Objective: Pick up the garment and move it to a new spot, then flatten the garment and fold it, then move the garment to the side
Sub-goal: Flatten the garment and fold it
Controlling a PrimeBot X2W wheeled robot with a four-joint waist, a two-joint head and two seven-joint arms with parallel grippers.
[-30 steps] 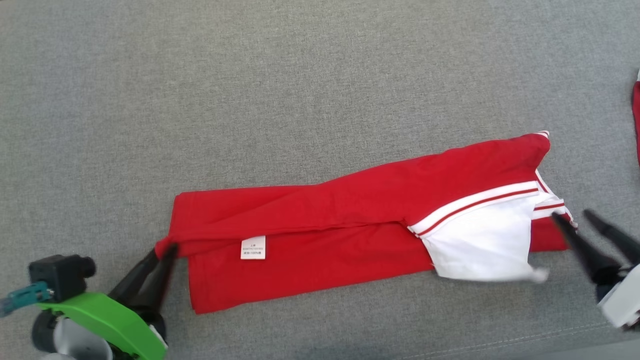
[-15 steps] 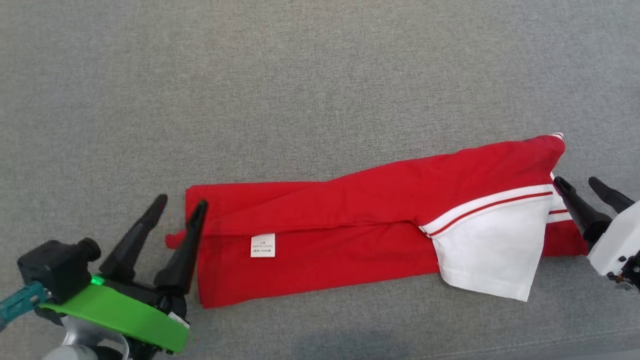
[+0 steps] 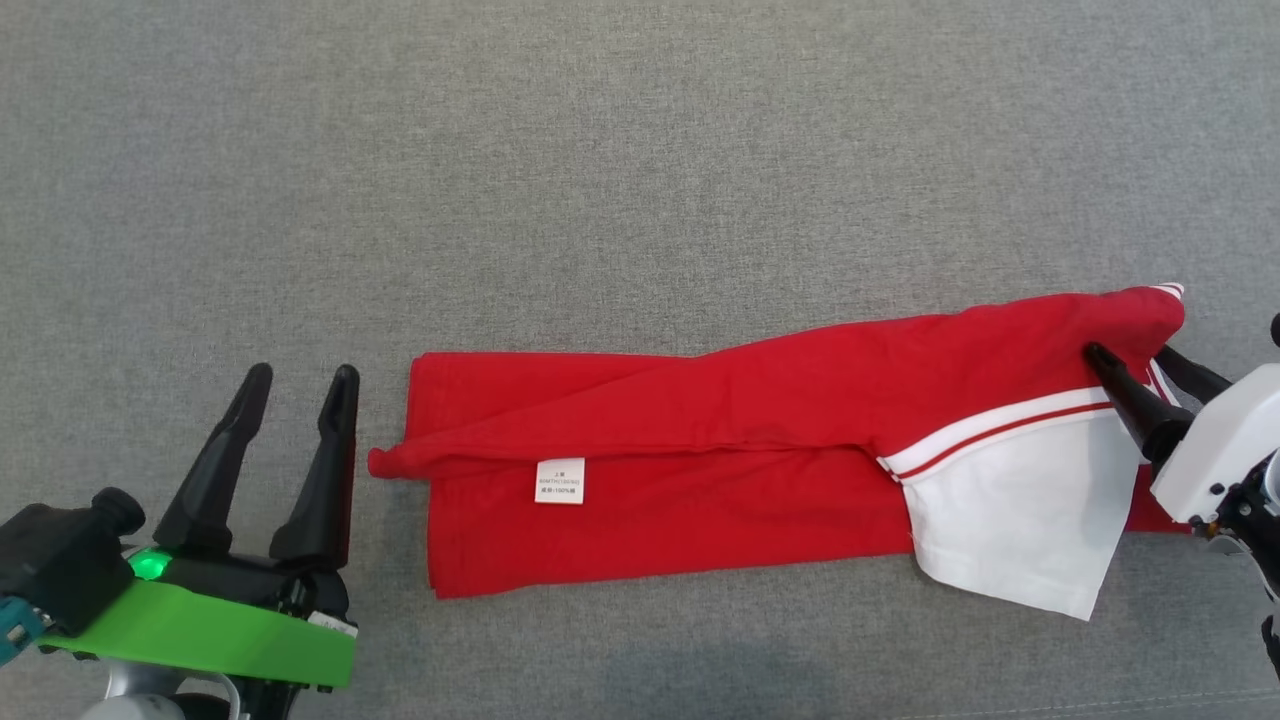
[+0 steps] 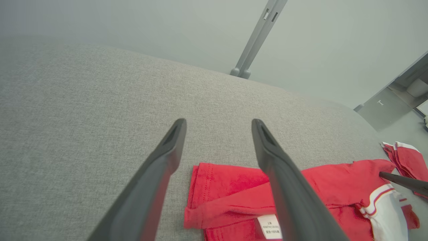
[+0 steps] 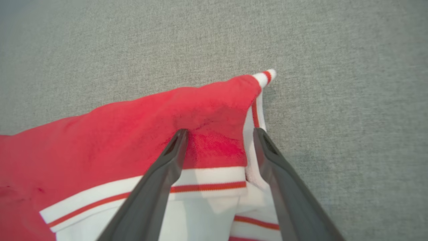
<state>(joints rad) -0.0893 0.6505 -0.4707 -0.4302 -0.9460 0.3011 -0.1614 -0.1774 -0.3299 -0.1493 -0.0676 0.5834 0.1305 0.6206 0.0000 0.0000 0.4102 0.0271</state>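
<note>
Holding the left gripper (image 3: pixel 305 372) open beside the folded garment (image 3: pixel 750 400) on the grey cushion (image 3: pixel 600 150), straddling its right end with the open right gripper (image 3: pixel 1130 352), risking pinching one layer and dragging the fold apart.

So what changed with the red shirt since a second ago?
The left end effector let go of the red shirt at its left corner, opened and drew back clear of it. The right end effector, open, moved forward to straddle the shirt's right end. The shirt stays folded lengthwise on the grey fabric surface.
</note>
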